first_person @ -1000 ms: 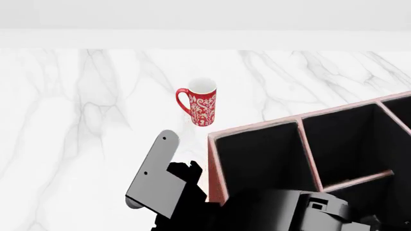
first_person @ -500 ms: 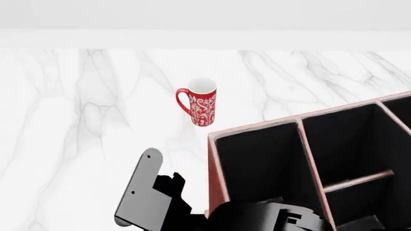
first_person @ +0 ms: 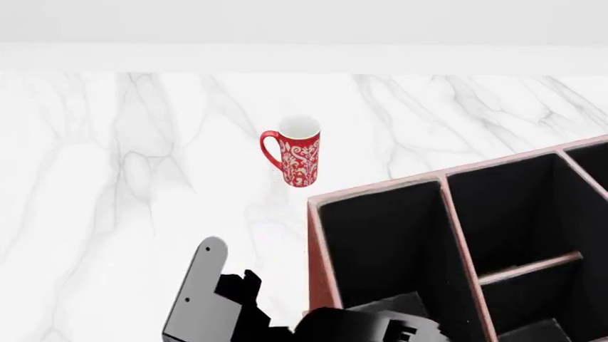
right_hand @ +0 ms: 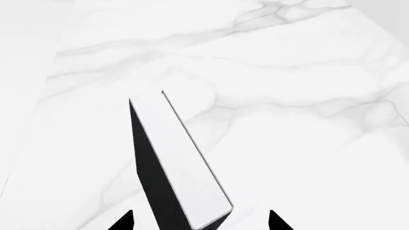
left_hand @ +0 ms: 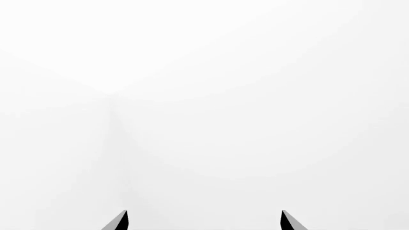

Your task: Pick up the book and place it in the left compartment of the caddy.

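The left wrist view shows only blank white surroundings and the two dark tips of the left gripper (left_hand: pixel 204 221) set wide apart, released and holding nothing. In the head view, part of the dark right gripper shows as a grey slab tilted up over the marble table (first_person: pixel 114 178), just left of the one caddy (first_person: pixel 317 249), still coming down to the book. The caddy's left compartment (first_person: pixel 389 249) is black-lined and long; two shorter sections lie beside it. One red patterned mug (first_person: pixel 296 158) stands apart beyond the caddy's corner. In the right wrist view, the book's black cover and white page edges rise between the gripper's two fingertips (right_hand: pixel 124 221), not yet clasped, on the table.
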